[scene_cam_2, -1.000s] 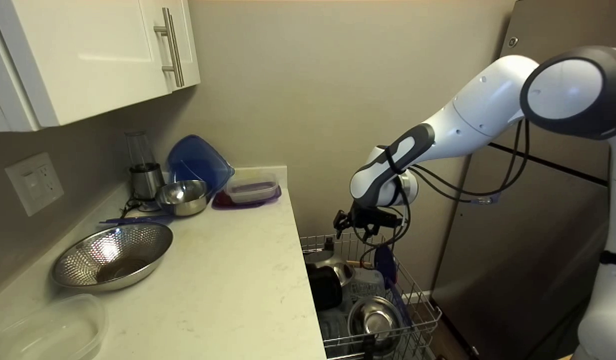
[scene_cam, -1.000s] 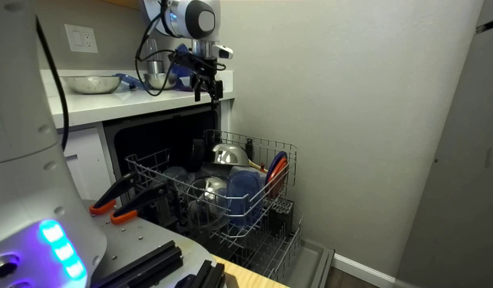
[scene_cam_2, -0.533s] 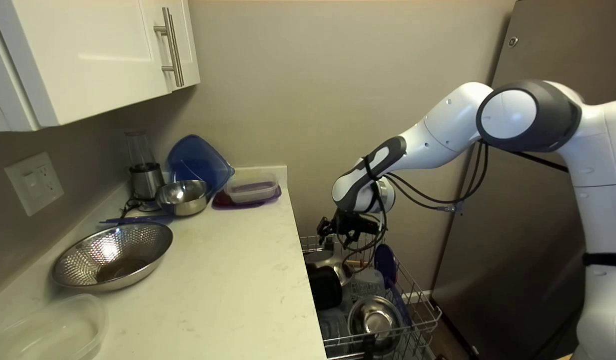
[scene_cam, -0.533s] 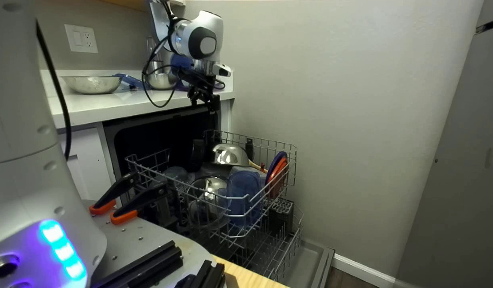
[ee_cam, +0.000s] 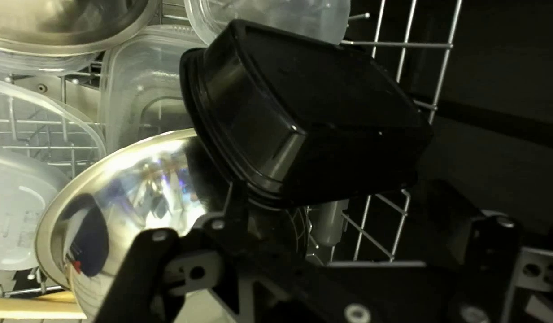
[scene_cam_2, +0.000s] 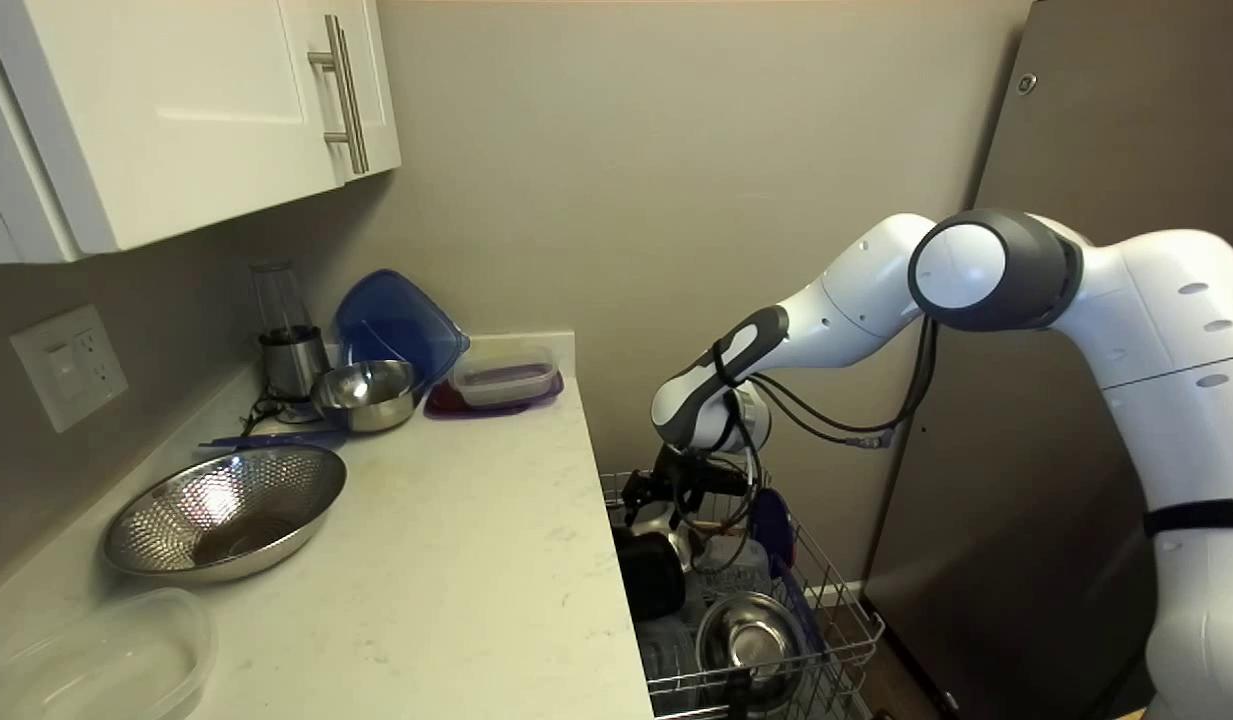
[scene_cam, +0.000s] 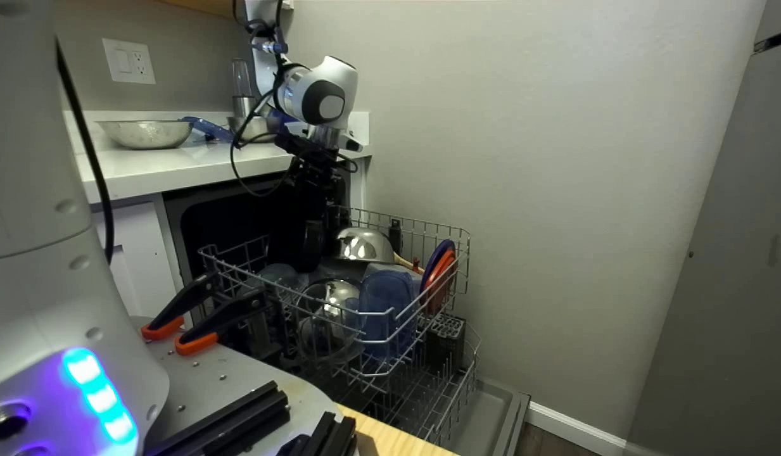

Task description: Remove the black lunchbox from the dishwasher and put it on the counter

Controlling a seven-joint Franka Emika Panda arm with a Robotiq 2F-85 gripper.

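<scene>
Lunchbox (ee_cam: 312,89): black, tilted, in upper rack (scene_cam: 374,313) of dishwasher (scene_cam: 232,221), below the front edge of the worktop (scene_cam_2: 496,520), upturned steel bowl (ee_cam: 124,193) just beside it. My pincer (ee_cam: 337,190) hangs just above, jaws spread wide, gripping nothing; can't tell whether one finger (ee_cam: 236,208) touches the rim. On top, in an exterior view: wide bowl (scene_cam_2: 276,558) along the back edge, small bowl (scene_cam_2: 376,413) near the far back corner.

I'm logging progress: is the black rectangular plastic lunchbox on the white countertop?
No, the wrist view shows the lunchbox in the grey wire dishwasher rack.
</scene>
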